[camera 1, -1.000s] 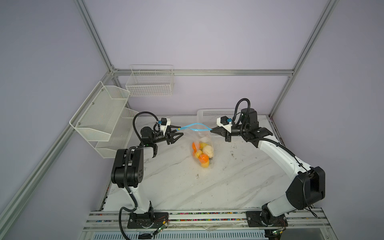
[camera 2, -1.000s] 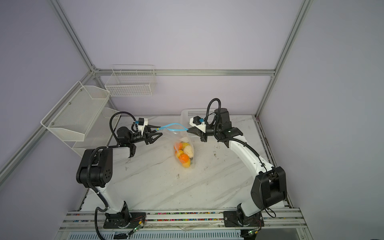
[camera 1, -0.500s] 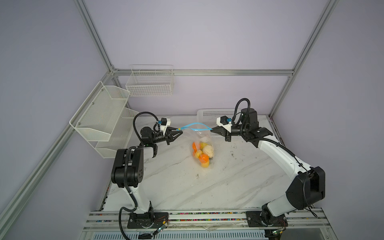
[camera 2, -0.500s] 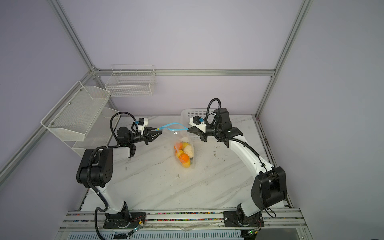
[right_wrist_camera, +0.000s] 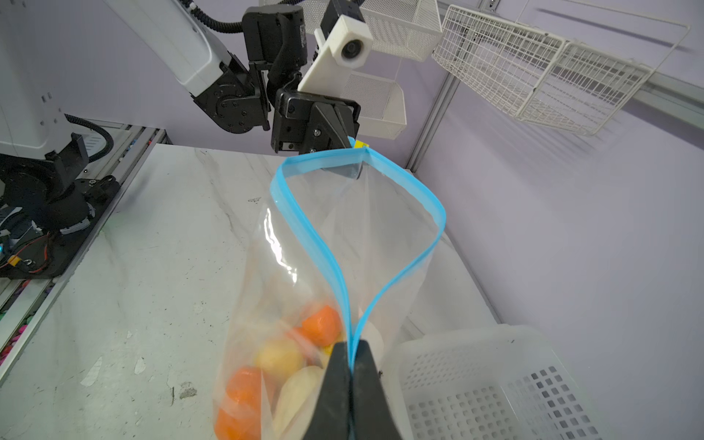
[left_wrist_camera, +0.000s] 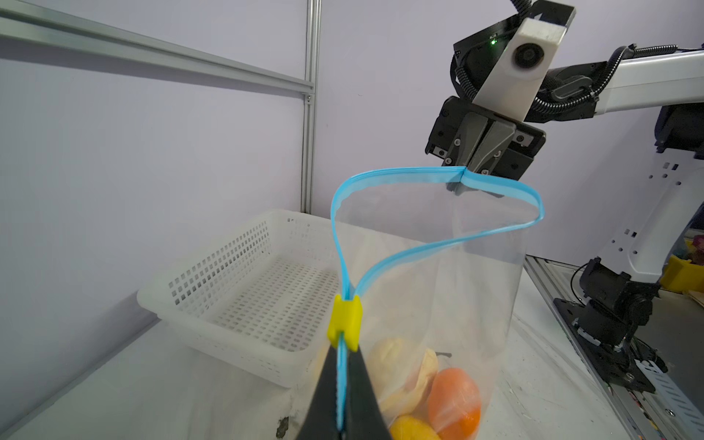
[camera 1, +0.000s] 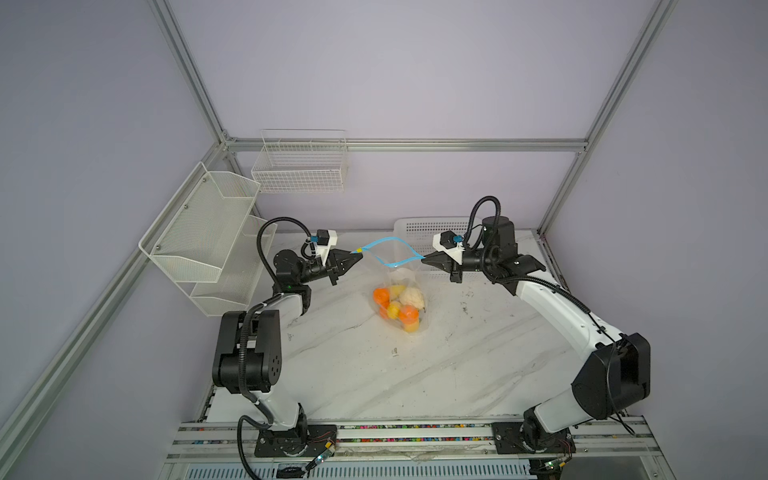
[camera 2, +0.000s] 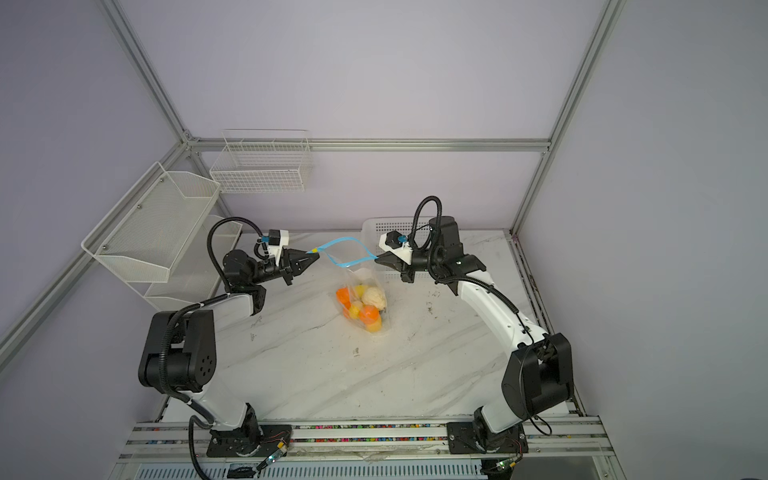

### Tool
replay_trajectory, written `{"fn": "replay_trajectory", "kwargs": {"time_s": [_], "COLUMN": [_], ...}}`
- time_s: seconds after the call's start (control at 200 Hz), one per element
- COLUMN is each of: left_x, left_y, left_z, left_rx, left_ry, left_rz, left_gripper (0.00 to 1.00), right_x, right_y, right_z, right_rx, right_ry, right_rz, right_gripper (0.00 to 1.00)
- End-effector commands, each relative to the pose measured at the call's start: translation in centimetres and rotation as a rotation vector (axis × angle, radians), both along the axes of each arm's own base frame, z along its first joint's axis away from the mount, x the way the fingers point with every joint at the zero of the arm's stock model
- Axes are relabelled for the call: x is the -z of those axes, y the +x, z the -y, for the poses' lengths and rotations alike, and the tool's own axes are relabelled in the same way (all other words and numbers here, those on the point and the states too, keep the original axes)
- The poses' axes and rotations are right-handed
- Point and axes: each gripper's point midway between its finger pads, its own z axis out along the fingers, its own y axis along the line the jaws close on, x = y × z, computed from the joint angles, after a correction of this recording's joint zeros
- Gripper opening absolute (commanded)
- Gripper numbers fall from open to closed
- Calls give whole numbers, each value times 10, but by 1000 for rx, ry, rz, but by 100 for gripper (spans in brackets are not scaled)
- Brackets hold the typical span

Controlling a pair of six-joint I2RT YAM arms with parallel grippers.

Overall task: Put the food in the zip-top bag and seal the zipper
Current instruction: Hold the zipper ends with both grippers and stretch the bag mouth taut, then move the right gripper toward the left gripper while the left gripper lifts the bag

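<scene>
Food (camera 1: 398,306), orange tangerines (camera 1: 381,296), yellow fruits (camera 1: 394,309) and a cream bulb (camera 1: 412,297), lies heaped in the bottom of the zip-top bag (camera 1: 395,275), which seems to rest on the marble table (camera 1: 457,353). The left gripper (camera 1: 358,255) is clenched on the zipper (left_wrist_camera: 400,176) just behind its yellow tab (left_wrist_camera: 344,322); the right gripper (camera 1: 425,260) pinches the opposite end. Between them the zipper gapes open in a loop.

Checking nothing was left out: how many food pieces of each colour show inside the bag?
orange pieces: 3
yellow pieces: 3
cream bulb: 1
Total: 7 showing through the zip-top bag; a dark piece cannot be made out.
</scene>
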Motion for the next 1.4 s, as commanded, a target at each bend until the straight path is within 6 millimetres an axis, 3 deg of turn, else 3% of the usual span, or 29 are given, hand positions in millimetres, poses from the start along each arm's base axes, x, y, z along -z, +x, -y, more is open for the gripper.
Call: {"fn": "replay_trajectory", "kwargs": {"time_s": [0.0, 0.25, 0.28, 0.55, 0.645, 0.825, 0.865, 0.98, 1.135, 1.28, 1.395], "left_x": [-12, -11, -22, -40, -47, -47, -45, -37, -37, -30, -30], "left_y": [-10, -26, -34, -72, -80, -96, -96, -90, -79, -85, -87], "left_z": [-1, 0, 1, 19, 22, 46, 52, 65, 84, 102, 104], "left_rx": [-56, -188, -205, -259, -264, -183, -173, -152, -109, -61, -62], "left_ry": [-3, 28, 45, 106, 105, 107, 112, 128, 136, 154, 162], "left_rz": [62, 34, 69, 70, 64, 66, 66, 56, 46, 55, 64], "left_gripper": [0, 0, 0, 0, 0, 0, 0, 0, 0, 0, 0], "right_x": [-20, -37, -39, -64, -64, -62, -71, -64, -41, -21, -14], "right_y": [-1, 6, 7, 6, 4, -2, -11, -19, -24, -19, -19], "right_z": [3, 10, 11, 21, 26, 37, 41, 46, 49, 52, 54], "right_rx": [12, 89, 104, 172, 199, 261, 273, 280, 278, 306, 315], "right_ry": [17, 10, 8, -2, -29, -38, -23, -18, -37, -72, -83], "right_rz": [44, 80, 90, 109, 85, 66, 91, 112, 119, 107, 96], "right_gripper": [0, 0, 0, 0, 0, 0, 0, 0, 0, 0, 4]}}
